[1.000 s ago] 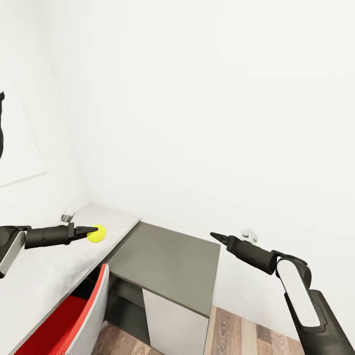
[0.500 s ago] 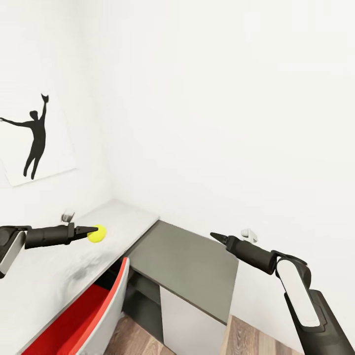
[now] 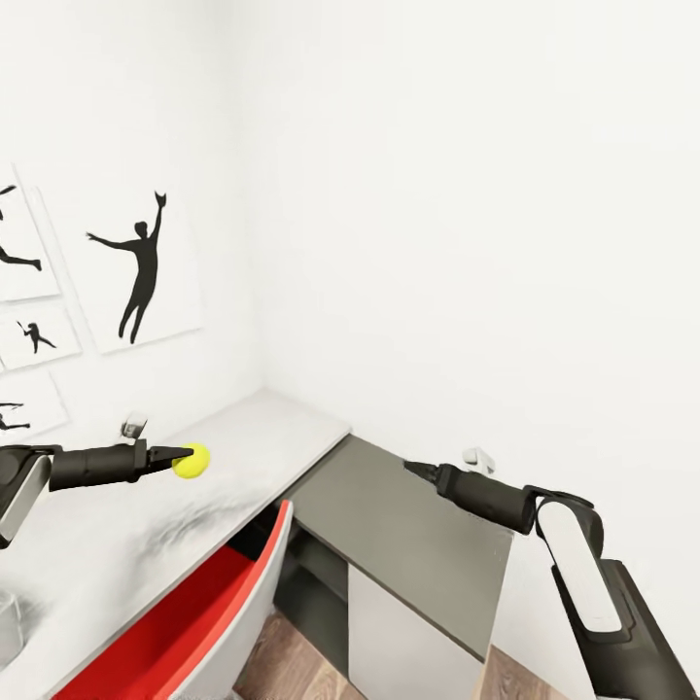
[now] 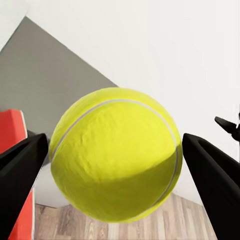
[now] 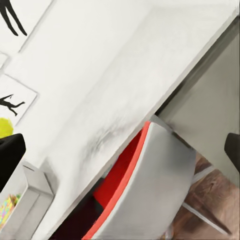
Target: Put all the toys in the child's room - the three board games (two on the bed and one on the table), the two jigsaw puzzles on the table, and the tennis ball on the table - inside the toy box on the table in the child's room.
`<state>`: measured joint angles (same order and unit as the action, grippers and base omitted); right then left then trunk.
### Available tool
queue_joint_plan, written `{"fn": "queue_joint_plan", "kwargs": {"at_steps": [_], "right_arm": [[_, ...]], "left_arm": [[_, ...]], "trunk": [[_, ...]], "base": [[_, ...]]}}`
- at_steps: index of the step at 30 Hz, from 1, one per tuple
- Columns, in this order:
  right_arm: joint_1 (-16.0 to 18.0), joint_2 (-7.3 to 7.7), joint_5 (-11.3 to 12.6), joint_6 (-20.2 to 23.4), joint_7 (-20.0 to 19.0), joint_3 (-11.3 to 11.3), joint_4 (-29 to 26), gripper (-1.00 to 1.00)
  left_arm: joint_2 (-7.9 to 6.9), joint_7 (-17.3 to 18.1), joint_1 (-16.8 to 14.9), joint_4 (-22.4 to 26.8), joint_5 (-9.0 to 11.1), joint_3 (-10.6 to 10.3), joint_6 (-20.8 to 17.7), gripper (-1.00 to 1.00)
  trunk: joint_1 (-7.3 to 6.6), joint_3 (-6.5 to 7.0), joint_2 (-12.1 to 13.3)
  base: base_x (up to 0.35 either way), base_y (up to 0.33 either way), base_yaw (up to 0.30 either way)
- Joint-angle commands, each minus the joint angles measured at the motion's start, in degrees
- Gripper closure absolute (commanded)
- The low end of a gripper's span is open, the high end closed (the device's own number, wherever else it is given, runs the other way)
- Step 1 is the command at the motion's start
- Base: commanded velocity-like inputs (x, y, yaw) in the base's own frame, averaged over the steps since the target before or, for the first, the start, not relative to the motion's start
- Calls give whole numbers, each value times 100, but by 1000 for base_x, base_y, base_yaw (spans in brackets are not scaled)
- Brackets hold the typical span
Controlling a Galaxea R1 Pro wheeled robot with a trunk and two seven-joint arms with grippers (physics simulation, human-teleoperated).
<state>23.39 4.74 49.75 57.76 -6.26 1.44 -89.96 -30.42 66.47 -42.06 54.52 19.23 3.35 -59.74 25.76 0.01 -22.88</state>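
Note:
My left gripper is shut on the yellow-green tennis ball and holds it in the air above the table's light grey top. In the left wrist view the tennis ball sits large between the two black fingers. My right gripper hovers over the lower dark grey section; its fingers stand far apart with nothing between them. The light grey toy box stands on the table, with something multicoloured inside. The bed is out of view.
A red chair with a grey shell is tucked under the table between my arms. Black silhouette pictures hang on the white wall at left. A small white fitting sits on the right gripper. Wood floor shows below.
The whole view has swung, bringing more wall pictures in at left; the table and chair have shifted right in the picture. The left gripper still holds the ball. The right gripper has edged slightly left.

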Motion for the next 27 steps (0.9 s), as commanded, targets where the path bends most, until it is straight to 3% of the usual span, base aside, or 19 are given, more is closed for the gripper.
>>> {"fn": "queue_joint_plan", "kwargs": {"at_steps": [1, 5, 9, 10, 18, 27], "right_arm": [[81, -11, -63, 67, -47, 1, 0, -100], [657, -113, -42, 200, 228, -78, 50, -100], [856, -298, -31, 224, 770, -265, 92, -100], [889, -419, -35, 224, 997, -318, 112, -100], [899, -472, -33, 224, 1089, -337, 111, -100], [901, -475, -13, 224, 1092, -336, 103, -100]], "left_arm": [[1, 15, -4, -3, -6, 3, -26, 100], [1, -4, -4, -3, -7, 7, -26, 100], [1, -11, -4, -3, -13, 15, -26, 100], [1, -18, -4, -3, -15, 10, -26, 100], [-4, 1, -4, -3, -8, 22, -26, 100], [-32, 31, -4, 66, 2, 45, -26, 100]], "trunk": [[2, 0, -4], [2, 4, -4], [2, 4, -4], [2, 4, -4], [2, 6, -4], [2, 26, -4]], "base": [[0, 0, 276], [0, 0, 128], [0, 0, 21], [0, 0, 3], [0, 0, 20], [-23, 0, 246]]}}
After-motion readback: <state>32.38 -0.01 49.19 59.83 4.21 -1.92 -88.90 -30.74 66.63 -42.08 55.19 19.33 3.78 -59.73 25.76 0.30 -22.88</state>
